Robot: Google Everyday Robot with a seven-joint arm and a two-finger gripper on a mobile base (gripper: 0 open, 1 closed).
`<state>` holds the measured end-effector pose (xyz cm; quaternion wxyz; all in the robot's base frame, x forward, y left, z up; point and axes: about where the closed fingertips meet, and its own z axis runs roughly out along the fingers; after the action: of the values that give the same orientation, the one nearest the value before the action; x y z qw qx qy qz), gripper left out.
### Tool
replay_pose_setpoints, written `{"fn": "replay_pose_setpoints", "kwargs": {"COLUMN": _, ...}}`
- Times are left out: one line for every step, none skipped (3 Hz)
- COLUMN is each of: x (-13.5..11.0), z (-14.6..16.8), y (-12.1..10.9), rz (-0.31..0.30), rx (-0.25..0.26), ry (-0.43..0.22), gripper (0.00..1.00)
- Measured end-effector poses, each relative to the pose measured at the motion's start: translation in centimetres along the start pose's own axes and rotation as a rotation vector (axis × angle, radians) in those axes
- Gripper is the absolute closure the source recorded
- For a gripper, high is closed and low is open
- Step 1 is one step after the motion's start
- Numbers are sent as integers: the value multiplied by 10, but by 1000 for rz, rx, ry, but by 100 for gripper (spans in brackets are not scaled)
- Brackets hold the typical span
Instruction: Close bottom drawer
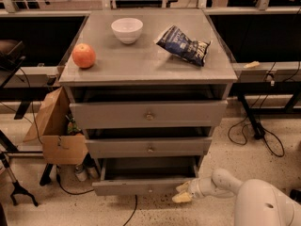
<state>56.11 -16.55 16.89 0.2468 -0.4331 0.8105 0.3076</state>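
Observation:
The bottom drawer (141, 186) of the grey cabinet stands pulled out, its low front panel with a small knob near the floor and its plain grey inside showing. My gripper (182, 192) is low at the right end of that front panel, its cream fingers close to or touching the panel's corner. The white arm (221, 182) reaches in from the lower right. The middle drawer (149, 147) and the top drawer (148, 114) sit above it, pushed further in.
On the cabinet top (146, 62) lie an orange fruit (83, 55), a white bowl (127, 29) and a dark chip bag (183, 45). A cardboard box (54, 131) stands left of the cabinet. Cables (254, 135) trail on the floor at right.

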Motion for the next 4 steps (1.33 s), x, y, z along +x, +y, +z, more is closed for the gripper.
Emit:
{"fn": "replay_pose_setpoints", "kwargs": {"x": -3, "z": 6, "y": 2, "rz": 10, "rx": 2, "ry": -11, "gripper": 0}}
{"fn": "replay_pose_setpoints", "kwargs": {"x": -1, "z": 6, "y": 8, "rz": 10, "rx": 2, "ry": -11, "gripper": 0}}
{"fn": "replay_pose_setpoints", "kwargs": {"x": 1, "z": 6, "y": 11, "rz": 10, "rx": 2, "ry": -11, "gripper": 0}}
{"fn": "replay_pose_setpoints", "kwargs": {"x": -3, "z": 13, "y": 17, "rz": -1, "rx": -13, "ry": -26, "gripper": 19}}
